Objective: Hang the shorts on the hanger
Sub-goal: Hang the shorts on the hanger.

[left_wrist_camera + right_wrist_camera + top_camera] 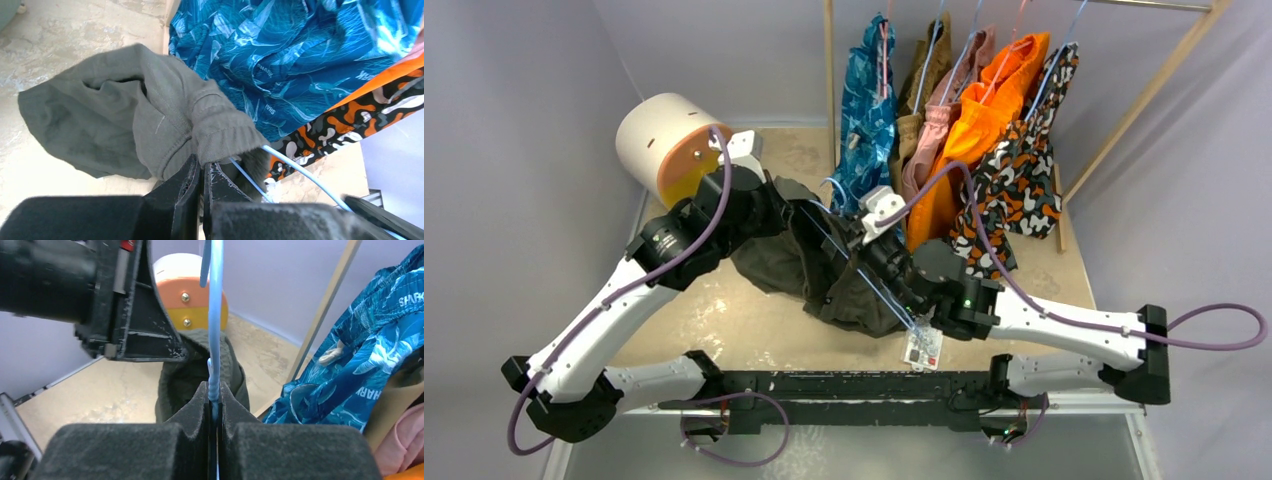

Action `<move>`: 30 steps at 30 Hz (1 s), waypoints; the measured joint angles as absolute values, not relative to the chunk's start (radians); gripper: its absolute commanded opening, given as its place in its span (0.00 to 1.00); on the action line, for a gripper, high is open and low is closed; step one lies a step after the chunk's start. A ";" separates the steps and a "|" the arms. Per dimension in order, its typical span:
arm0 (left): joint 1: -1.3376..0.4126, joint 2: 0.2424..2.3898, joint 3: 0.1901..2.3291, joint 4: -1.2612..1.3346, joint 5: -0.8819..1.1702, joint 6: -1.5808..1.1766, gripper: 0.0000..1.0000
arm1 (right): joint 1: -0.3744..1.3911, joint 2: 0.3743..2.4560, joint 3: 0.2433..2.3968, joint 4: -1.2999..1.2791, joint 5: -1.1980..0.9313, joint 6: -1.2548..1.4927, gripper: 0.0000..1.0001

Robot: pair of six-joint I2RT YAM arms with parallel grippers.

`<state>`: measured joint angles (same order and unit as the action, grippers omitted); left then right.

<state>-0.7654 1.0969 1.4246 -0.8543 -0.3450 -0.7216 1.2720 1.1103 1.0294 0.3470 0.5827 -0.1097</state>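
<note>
Pale, mottled table [724,325] fills the floor of a lilac-walled booth, with a wooden rack [829,60] of bright hung garments at the back and a white drum [669,145] with an orange face at the left. Between the arms the shorts [824,270] hang bunched just above the tabletop: soft matte olive cloth, heavily creased, with a ribbed edge. The left gripper [202,167] is closed tight on that ribbed edge. The right gripper [214,390] is clamped on the hanger [215,315], a thin, smooth, light-blue wire that runs slantwise across the olive fabric and passes under the pinched edge. Both things are in hand and brought together, so the task looks about midway. Whether the wire is actually threaded through the cloth cannot be told. What seems left is to drape the shorts evenly over the wire and let go.
</note>
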 measured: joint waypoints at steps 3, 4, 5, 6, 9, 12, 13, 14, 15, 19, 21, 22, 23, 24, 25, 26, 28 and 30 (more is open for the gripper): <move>-0.763 1.090 1.432 -0.839 -0.325 -0.723 0.00 | 1.240 1.171 1.048 0.365 0.567 -0.096 0.00; -0.763 1.087 1.432 -0.831 -0.314 -0.725 0.00 | 1.231 1.187 1.048 0.368 0.554 -0.092 0.00; -0.763 1.084 1.433 -0.825 -0.302 -0.726 0.00 | 1.222 1.207 1.048 0.371 0.538 -0.085 0.00; -0.763 1.082 1.433 -0.819 -0.289 -0.730 0.00 | 1.215 1.225 1.048 0.375 0.523 -0.078 0.00; -0.763 1.081 1.438 -0.800 -0.253 -0.743 0.00 | 1.204 1.251 1.044 0.408 0.492 -0.071 0.00; -0.763 1.081 1.451 -0.768 -0.217 -0.757 0.00 | 1.203 1.219 0.991 0.521 0.475 -0.076 0.00; -0.763 1.081 1.454 -0.748 -0.202 -0.767 0.00 | 1.202 1.202 0.968 0.564 0.474 -0.079 0.00; -0.763 1.078 1.454 -0.724 -0.184 -0.774 0.00 | 1.197 1.176 0.932 0.628 0.469 -0.080 0.00; -0.763 1.076 1.454 -0.702 -0.168 -0.780 0.00 | 1.193 1.163 0.914 0.663 0.467 -0.079 0.00; -0.760 1.075 1.454 -0.614 -0.115 -0.811 0.00 | 1.171 1.154 0.873 0.815 0.454 -0.075 0.00; -0.759 1.079 1.459 -0.598 -0.097 -0.820 0.00 | 1.164 1.158 0.853 0.886 0.452 -0.074 0.00; -0.759 1.085 1.472 -0.598 -0.089 -0.820 0.00 | 1.163 1.158 0.847 0.912 0.450 -0.074 0.00; -0.759 1.097 1.495 -0.603 -0.080 -0.820 0.00 | 1.161 1.158 0.845 0.936 0.448 -0.076 0.00; -0.759 1.111 1.527 -0.609 -0.071 -0.820 0.00 | 1.159 1.156 0.845 0.960 0.443 -0.079 0.00; -0.759 1.121 1.555 -0.614 -0.062 -0.820 0.00 | 1.158 1.152 0.846 0.980 0.435 -0.080 0.00; -0.759 1.133 1.590 -0.618 -0.049 -0.820 0.00 | 1.157 1.144 0.846 1.002 0.425 -0.083 0.00; -0.760 1.139 1.633 -0.607 -0.022 -0.821 0.00 | 1.156 1.120 0.847 1.044 0.402 -0.087 0.00; -0.760 1.122 1.632 -0.578 0.002 -0.828 0.00 | 1.155 1.092 0.847 1.066 0.385 -0.086 0.00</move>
<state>-0.7605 1.1217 1.6321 -0.5781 0.0021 -0.8280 1.1553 1.0920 0.8471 1.0664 0.3847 -0.0864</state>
